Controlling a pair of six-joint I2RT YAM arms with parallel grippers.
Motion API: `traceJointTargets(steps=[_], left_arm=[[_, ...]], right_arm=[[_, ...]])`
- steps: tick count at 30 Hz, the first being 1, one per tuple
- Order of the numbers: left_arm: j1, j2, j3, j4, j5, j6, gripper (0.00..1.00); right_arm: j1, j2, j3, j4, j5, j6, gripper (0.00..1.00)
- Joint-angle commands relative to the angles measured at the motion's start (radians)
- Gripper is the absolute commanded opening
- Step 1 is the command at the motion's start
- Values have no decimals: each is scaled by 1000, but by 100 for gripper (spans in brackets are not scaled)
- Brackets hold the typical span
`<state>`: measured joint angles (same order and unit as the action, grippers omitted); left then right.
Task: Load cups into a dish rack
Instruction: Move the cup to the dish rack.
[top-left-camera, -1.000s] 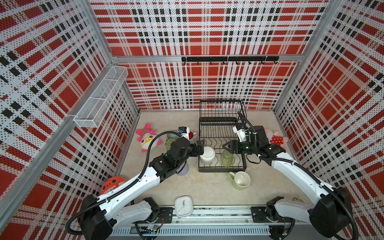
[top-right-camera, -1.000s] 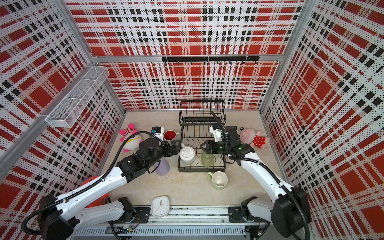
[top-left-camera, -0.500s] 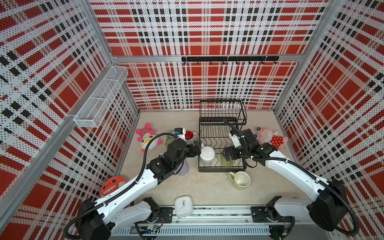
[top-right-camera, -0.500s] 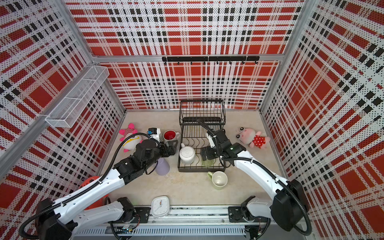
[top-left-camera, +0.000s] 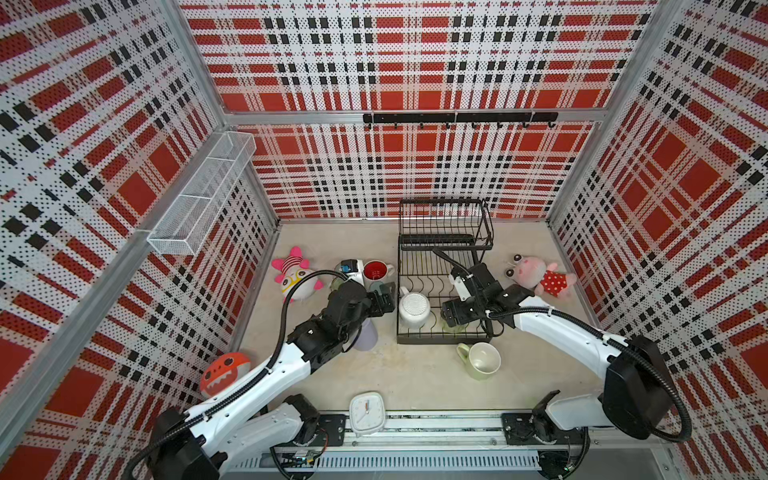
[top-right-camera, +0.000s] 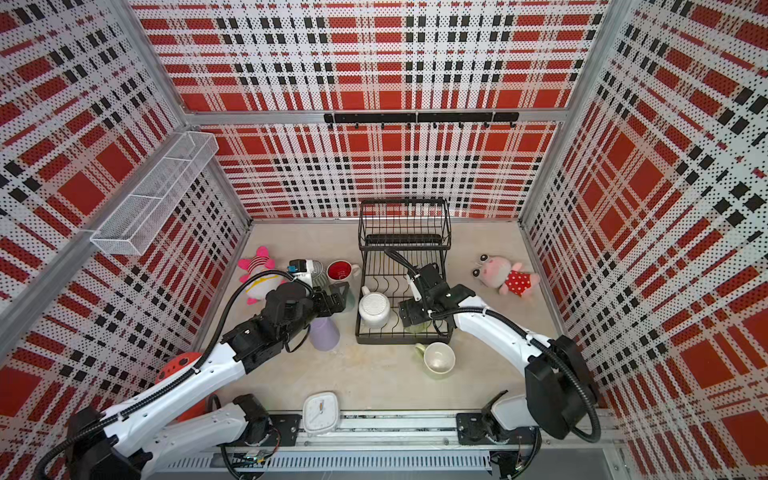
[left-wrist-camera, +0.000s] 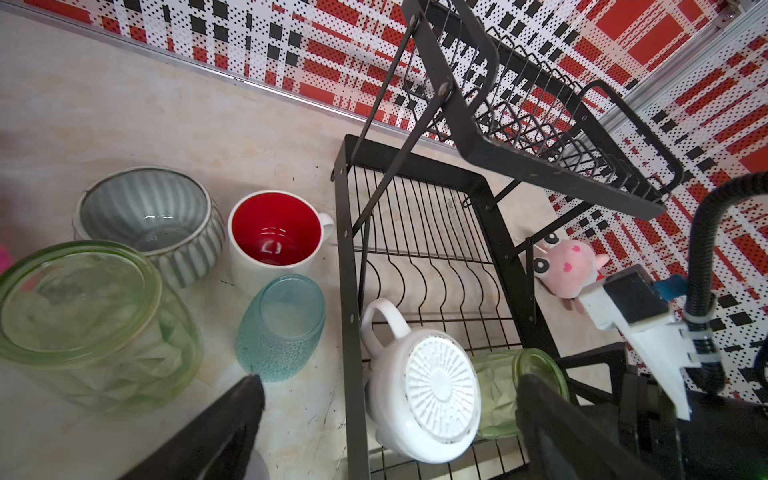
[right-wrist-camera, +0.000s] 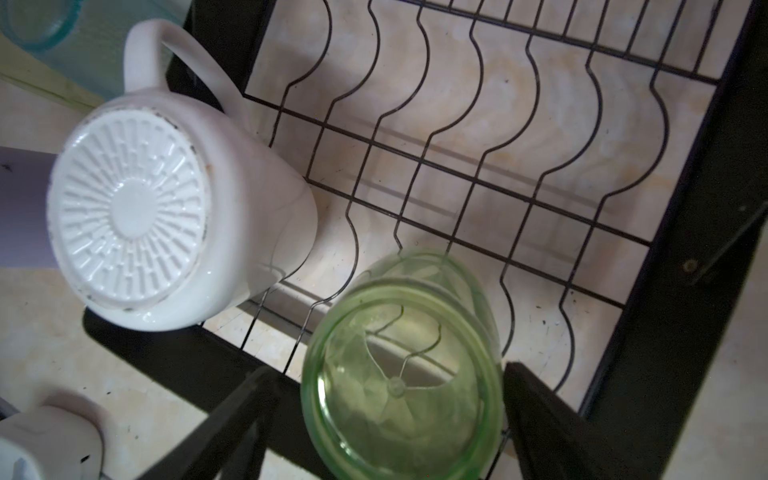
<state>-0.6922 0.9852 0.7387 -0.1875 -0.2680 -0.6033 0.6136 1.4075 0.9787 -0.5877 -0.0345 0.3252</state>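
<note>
Pale-green mug (top-left-camera: 484, 359) sits before the dish rack (top-left-camera: 424, 340). Left arm (top-left-camera: 291, 357) half hides a lavender tumbler (top-left-camera: 368, 336). Right gripper (right-wrist-camera: 388, 370), jaws apart, straddles an upturned green glass (right-wrist-camera: 399, 332) on the lower tier beside a white mug (right-wrist-camera: 166, 224). Left gripper (left-wrist-camera: 386, 384) gapes empty. Eight cups (left-wrist-camera: 276, 237): two racked, six outside.

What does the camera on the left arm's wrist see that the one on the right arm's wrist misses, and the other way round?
Only the left wrist view: the red-lined mug, the ribbed cup, a green glass on the table, the pink plush toy and the rack's upper basket. Only the right wrist view: rack wire seen through the bottom of the green glass in the rack, with the right claw straddling it. Both: the upturned white mug, that glass, the rack's lower tier.
</note>
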Motion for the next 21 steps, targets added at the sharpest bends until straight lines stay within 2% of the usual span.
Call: traceJointTargets(steps=[1,9,14,21], left_arm=[[10,-6,-8,14,12,-6,98],[10,0,-6,16,18,-6,98],[10,3,-4,17,18,-6,98],[11,6,-5,17,22,-6,98]], right_arm=[[9,22,3,5,29,-11,82],[26,28,-1,22,3,-3,65],[67,29,16,29,0,9,63],[116,83,61,-6,58,18,64]])
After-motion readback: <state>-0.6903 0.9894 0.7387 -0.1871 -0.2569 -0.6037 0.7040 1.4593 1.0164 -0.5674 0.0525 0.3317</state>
